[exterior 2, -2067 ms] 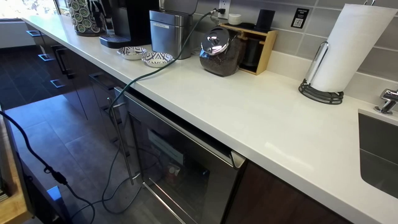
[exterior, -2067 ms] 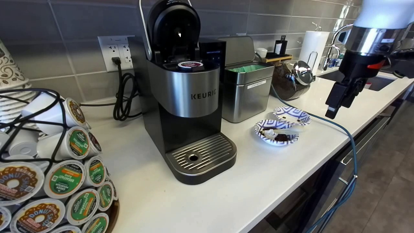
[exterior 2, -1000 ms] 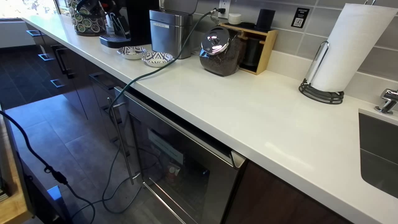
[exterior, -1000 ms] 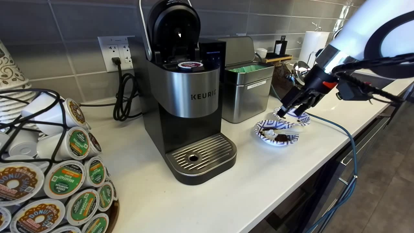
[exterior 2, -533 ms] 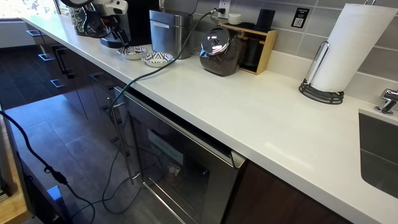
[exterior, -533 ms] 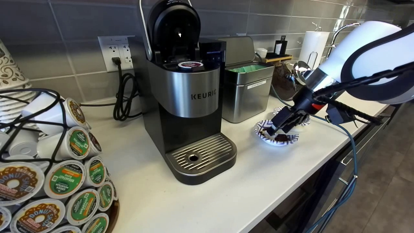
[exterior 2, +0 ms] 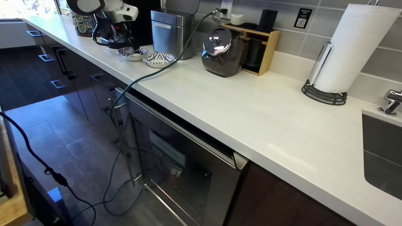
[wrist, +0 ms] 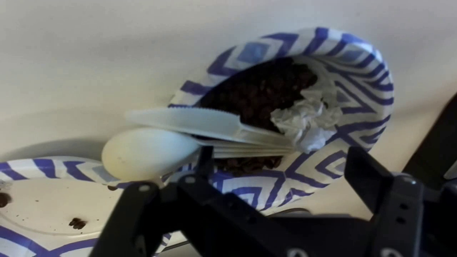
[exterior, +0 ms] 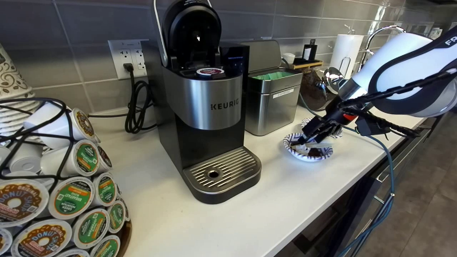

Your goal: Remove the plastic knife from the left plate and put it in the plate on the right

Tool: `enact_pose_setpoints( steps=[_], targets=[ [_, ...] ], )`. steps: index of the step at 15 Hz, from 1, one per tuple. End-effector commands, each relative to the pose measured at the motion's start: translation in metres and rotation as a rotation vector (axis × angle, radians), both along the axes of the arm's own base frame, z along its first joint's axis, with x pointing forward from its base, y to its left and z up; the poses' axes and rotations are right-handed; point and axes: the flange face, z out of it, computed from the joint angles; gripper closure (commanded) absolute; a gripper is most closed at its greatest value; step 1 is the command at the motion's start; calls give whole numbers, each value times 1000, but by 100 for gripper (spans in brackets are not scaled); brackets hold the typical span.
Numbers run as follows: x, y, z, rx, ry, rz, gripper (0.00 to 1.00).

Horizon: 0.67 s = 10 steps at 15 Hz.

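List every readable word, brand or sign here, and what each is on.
"KEURIG": coffee machine
"ORIGINAL DONUT SHOP": brown-lidded pods
"GREEN MOUNTAIN", "BREAKFAST BLEND": green-lidded pods
"FR", cut off: robot arm
Too small or blurred: bin label, QR sign, glass-door label, machine's screen.

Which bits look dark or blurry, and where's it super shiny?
In the wrist view, the end effector is nearly black, and the plastic knife looks soft, though its teeth show; in an exterior view, the window is mostly washed out, a pale streak, likely glare, lies on the counter, and the metal lid glints.
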Motion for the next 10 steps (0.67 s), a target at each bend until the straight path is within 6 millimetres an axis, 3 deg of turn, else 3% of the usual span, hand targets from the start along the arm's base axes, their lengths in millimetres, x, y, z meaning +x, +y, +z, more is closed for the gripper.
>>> enact_pose_setpoints(
  steps=[1,8,10],
  targets=[
    [7,8,-4,6,-20,-14,7],
    [3,12,4,-15,11,-18,15],
    [3,12,3,-19,21,-36,22]
  ],
)
